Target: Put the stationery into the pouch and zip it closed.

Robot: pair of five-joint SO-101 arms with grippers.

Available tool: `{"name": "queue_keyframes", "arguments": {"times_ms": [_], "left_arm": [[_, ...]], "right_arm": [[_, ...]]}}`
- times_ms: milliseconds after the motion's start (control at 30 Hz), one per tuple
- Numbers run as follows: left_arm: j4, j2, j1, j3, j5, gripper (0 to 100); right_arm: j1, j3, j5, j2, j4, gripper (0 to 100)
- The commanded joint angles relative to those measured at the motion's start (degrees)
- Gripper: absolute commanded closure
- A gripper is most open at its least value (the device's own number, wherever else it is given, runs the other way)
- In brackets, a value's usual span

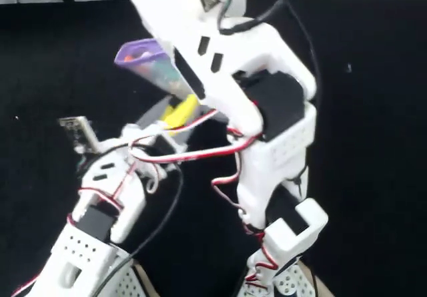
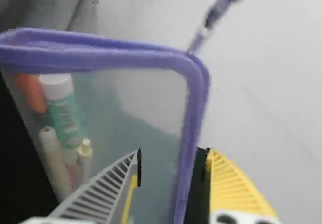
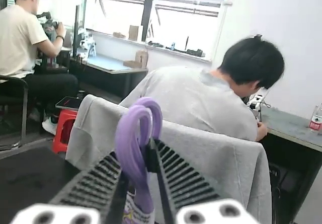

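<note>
Pouch point(image 1: 150, 63), clear with purple edging, is up off the black tabletop point(image 1: 373, 110), held by the right arm. Stationery point(image 2: 60, 113) sits inside it: a green-labelled glue stick and a few pens at one end. Left gripper point(image 2: 173, 158) is part open around the pouch's purple side edge, grey and yellow jaws either side. Right gripper point(image 3: 146, 151) is pinched shut on the pouch's purple strap.

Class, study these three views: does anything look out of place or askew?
Yes. The pouch hangs tilted above the table, pinched by the right gripper, its stationery bunched at one side.
</note>
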Motion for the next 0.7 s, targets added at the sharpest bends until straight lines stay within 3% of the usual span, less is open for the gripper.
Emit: {"name": "queue_keyframes", "arguments": {"times_ms": [0,300,667], "left_arm": [[2.02,-5.71,-3.47,-1.89,-0.35,78],[9.49,-16.79,6.64,-1.54,-5.45,78],[6.68,-16.0,2.33,1.1,-5.63,78]], "right_arm": [[-1.85,-4.79,-0.53,-2.42,3.87,98.8],[-2.2,-4.79,-3.78,0.04,7.21,98.8],[-3.16,-4.88,-3.96,-0.31,8.79,98.8]]}}
